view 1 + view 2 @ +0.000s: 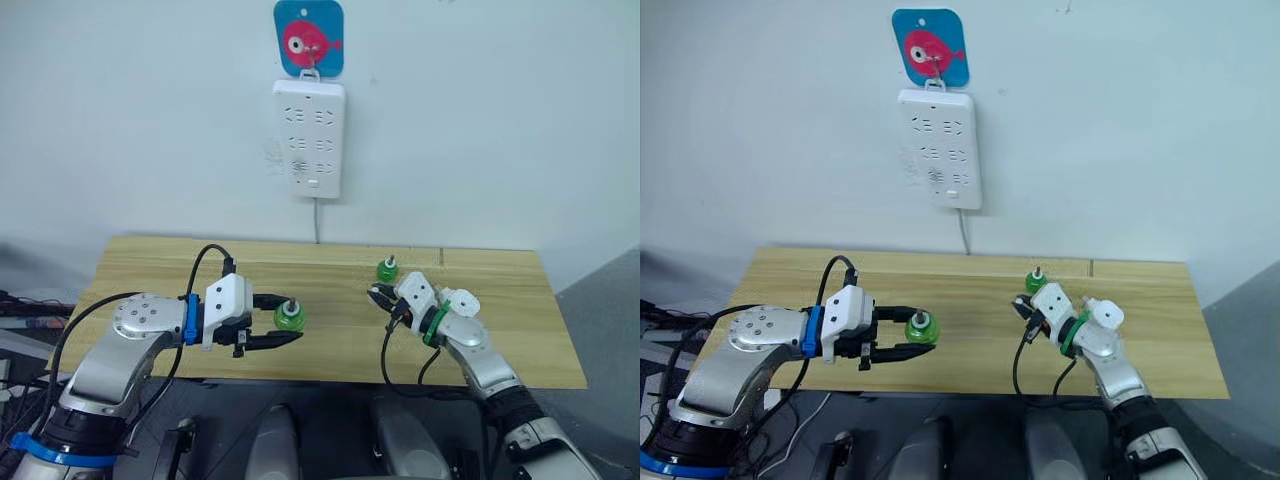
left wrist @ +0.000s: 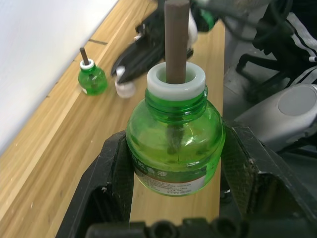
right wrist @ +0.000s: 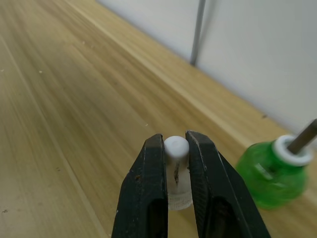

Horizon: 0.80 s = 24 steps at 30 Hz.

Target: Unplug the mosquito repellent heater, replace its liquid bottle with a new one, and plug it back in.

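My left gripper (image 1: 290, 326) is shut on a green bottle (image 2: 173, 144) with a white collar and a bare brown wick, held well above the wooden table (image 1: 140, 265). This seems to be the new one. My right gripper (image 3: 175, 140) is shut on a small white cap (image 3: 179, 196), low over the table. A second green bottle (image 1: 387, 269), uncapped with its wick showing, stands on the table just behind the right gripper. A white rounded piece (image 1: 461, 300) beside my right wrist may be the heater; I cannot tell for sure.
A long white power strip (image 1: 308, 140) hangs on the wall under a blue fish sticker (image 1: 309, 38), with nothing plugged in. Its cable (image 1: 317, 222) drops behind the table's back edge. The table's front edge lies close under both arms.
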Tool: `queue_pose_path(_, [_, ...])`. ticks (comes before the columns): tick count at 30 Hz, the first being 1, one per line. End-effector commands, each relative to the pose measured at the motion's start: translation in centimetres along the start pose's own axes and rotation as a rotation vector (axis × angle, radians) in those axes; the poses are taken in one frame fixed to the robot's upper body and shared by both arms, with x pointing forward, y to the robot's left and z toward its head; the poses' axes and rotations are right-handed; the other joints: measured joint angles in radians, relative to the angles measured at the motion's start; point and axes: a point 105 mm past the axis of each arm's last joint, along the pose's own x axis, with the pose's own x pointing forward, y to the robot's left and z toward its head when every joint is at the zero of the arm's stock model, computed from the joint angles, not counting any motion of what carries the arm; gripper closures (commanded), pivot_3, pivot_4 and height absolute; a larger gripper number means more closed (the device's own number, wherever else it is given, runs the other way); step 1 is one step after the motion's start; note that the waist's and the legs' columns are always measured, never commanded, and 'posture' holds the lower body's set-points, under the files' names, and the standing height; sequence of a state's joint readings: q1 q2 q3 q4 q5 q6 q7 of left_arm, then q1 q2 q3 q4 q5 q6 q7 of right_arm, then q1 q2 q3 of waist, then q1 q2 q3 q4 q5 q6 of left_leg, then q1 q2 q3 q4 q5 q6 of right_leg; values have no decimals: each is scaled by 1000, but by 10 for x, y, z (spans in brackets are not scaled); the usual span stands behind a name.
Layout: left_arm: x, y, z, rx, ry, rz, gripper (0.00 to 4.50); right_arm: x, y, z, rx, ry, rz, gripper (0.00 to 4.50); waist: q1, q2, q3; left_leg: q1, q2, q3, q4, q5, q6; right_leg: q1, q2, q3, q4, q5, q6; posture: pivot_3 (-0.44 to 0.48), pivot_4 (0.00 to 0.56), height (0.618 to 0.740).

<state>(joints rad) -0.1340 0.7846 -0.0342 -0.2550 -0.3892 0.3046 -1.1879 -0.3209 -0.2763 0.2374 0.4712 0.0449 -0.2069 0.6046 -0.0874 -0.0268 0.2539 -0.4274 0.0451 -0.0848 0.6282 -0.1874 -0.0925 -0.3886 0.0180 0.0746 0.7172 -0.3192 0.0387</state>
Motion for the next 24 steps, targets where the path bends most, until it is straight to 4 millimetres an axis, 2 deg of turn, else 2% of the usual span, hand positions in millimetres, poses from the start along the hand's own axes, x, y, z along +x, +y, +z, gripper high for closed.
queue_pose_path(1, [-3,-2,10,32,-17,-1,2208,4,-9,0,-18,-22,-48,4246,5,0,0,0,0,0,0,0,0,0,0,0,0,0,0,-20,243,725])
queue_pose_path(5, [-4,-1,9,29,-13,0,2208,7,-12,-6,14,-15,-77,4246,8,0,0,0,0,-1,0,0,0,0,0,0,0,0,0,-21,247,725])
queue_pose_path(6, [-4,-1,8,28,-12,0,2208,7,-12,-7,23,-15,-82,3497,8,0,0,0,0,-1,-1,0,0,0,0,0,0,0,0,-21,247,725])
queue_pose_path(11, [-2,2,7,26,-17,2,2208,2,-25,7,28,-69,-110,1749,7,2,2,0,0,0,-1,0,0,0,0,0,0,0,0,-50,249,725])
queue_pose_path(13, [1,5,9,28,-31,-2,2208,-4,-29,23,11,-106,-91,1032,7,3,3,0,0,0,-1,0,0,0,0,0,0,0,0,-69,247,725])
queue_pose_path(15, [6,10,14,31,-56,-9,2208,-10,-24,44,7,-130,-19,278,7,5,4,0,0,0,0,0,0,0,0,0,0,0,0,-96,244,725])
queue_pose_path(16, [9,12,18,29,-72,-19,2208,-15,-19,57,-7,-140,38,40,7,5,4,0,0,0,0,0,0,0,0,0,0,0,0,-111,242,725])
queue_pose_path(20, [22,14,34,51,-118,-105,2208,-41,5,111,-38,-147,270,0,3,7,6,-2,-1,-1,0,0,0,0,0,0,-1,0,1,-151,232,725])
queue_pose_path(24, [38,18,55,86,-183,-158,2208,-59,23,144,-45,-99,440,0,-3,6,5,-2,-1,-2,0,0,0,0,0,-1,-1,0,1,-178,220,725])
